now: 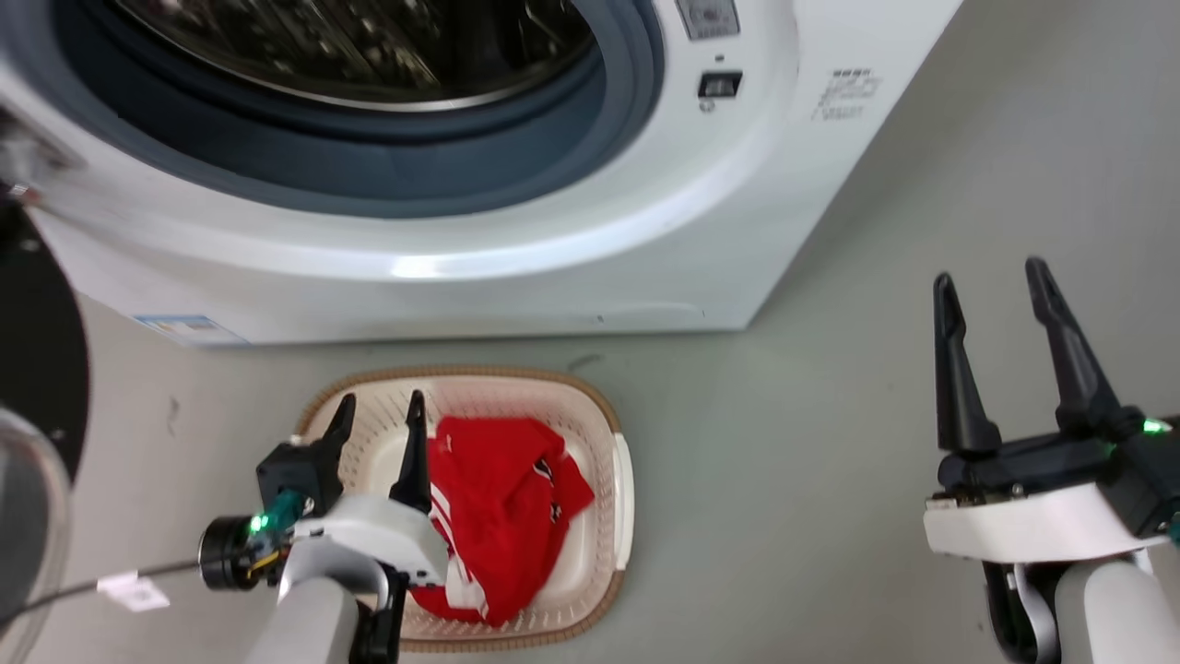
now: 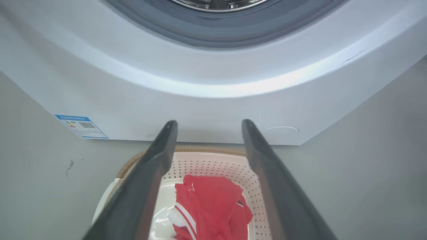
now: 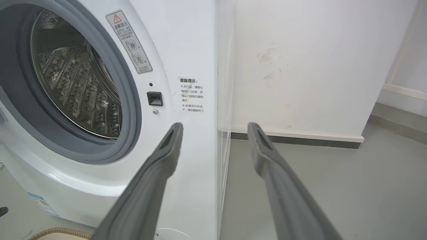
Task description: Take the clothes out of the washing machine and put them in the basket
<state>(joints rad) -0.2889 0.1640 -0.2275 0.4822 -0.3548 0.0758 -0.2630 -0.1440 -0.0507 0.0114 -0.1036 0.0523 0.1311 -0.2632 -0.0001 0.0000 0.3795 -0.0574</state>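
Note:
The white washing machine stands with its porthole uncovered, and the steel drum looks bare inside. On the floor in front of it sits the cream basket with red clothes lying in it, white stripe trim showing. My left gripper hovers open above the basket's left half with nothing between its fingers. In the left wrist view the clothes lie below that gripper. My right gripper is open and empty over the floor to the right of the machine.
The glass door swings out at the far left. Bare grey floor spreads to the right of the basket. A white wall with a dark skirting strip runs behind the machine's right side.

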